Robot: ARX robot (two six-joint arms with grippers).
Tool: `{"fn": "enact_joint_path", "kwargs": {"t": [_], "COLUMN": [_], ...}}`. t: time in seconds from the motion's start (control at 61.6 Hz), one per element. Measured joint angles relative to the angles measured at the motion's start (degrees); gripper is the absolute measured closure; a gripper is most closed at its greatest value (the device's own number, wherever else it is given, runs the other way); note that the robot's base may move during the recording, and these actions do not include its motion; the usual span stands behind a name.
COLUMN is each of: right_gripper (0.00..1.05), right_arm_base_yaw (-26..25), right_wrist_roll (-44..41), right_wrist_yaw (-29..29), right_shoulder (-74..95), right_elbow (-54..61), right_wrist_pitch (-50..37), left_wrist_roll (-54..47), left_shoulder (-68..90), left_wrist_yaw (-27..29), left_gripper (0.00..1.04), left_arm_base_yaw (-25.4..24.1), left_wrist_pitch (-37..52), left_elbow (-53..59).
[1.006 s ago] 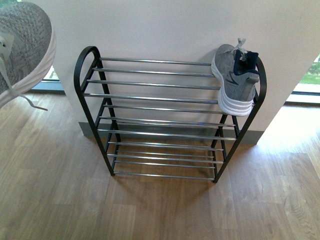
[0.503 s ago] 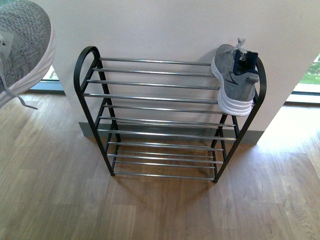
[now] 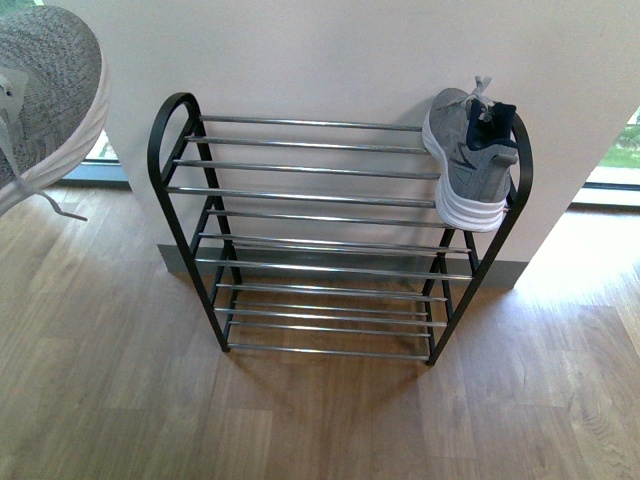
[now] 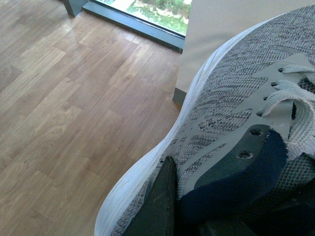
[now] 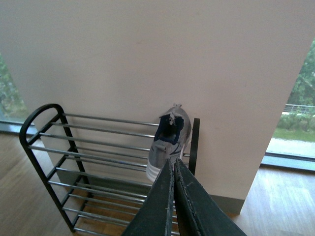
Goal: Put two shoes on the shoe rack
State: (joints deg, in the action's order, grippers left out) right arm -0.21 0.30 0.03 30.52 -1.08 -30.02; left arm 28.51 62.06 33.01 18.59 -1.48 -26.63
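This looks like a home entrance hall. A shoe rack (image 3: 340,235) stands against a plain white wall (image 3: 320,50) on a wood-plank floor (image 3: 100,380), with a sneaker (image 3: 470,160) at its 2 o'clock corner. Low windows (image 3: 622,150) at 3 and 9 o'clock show garden greenery.

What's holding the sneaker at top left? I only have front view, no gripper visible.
Observer: In the left wrist view, the left gripper is shut on the held sneaker, with one finger outside the upper by the navy collar.
Operator: Right arm?
Observer: In the right wrist view, the right gripper is shut and empty, pointing at the racked sneaker on the shoe rack.
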Motion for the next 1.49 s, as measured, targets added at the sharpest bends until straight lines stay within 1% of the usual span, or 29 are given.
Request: {"fn": "enact_joint_path", "kwargs": {"t": [0.568, 0.941, 0.973, 0.99, 1.038, 1.428, 1.46, 1.492], "right_gripper": [1.03, 1.03, 1.03, 1.03, 1.03, 1.03, 1.00, 0.95], "right_arm_base_yaw": [0.00, 0.00, 0.00, 0.00, 0.00, 0.00, 0.00, 0.00], "right_wrist_roll": [0.00, 0.00, 0.00, 0.00, 0.00, 0.00, -0.09, -0.09], "right_wrist_yaw": [-0.02, -0.02, 0.04, -0.13, 0.00, -0.02, -0.02, -0.02], "right_shoulder": [-15.32, -20.68, -22.82, -25.27, -28.00, -30.16, -30.18, -30.18], "right_elbow": [0.00, 0.00, -0.02, -0.02, -0.02, -0.02, -0.02, -0.02], "right_wrist_pitch": [14.69, 20.09, 23.02, 26.51, 29.07, 29.83, 29.81, 29.81], "left_wrist_roll": [0.02, 0.02, 0.02, 0.02, 0.02, 0.02, 0.02, 0.02], "left_shoulder": [0.00, 0.00, 0.00, 0.00, 0.00, -0.02, -0.02, -0.02], "left_wrist_yaw": [0.02, 0.04, 0.02, 0.02, 0.02, 0.02, 0.02, 0.02], "left_gripper": [1.03, 1.03, 1.03, 1.03, 1.03, 1.03, 1.03, 1.03], "left_arm_base_yaw": [0.00, 0.00, 0.00, 0.00, 0.00, 0.00, 0.00, 0.00], "left_wrist_pitch": [0.00, 0.00, 0.00, -0.02, -0.02, -0.02, 0.00, -0.02], "left_elbow": [0.00, 0.00, 0.00, 0.00, 0.00, 0.00, 0.00, 0.00]}}
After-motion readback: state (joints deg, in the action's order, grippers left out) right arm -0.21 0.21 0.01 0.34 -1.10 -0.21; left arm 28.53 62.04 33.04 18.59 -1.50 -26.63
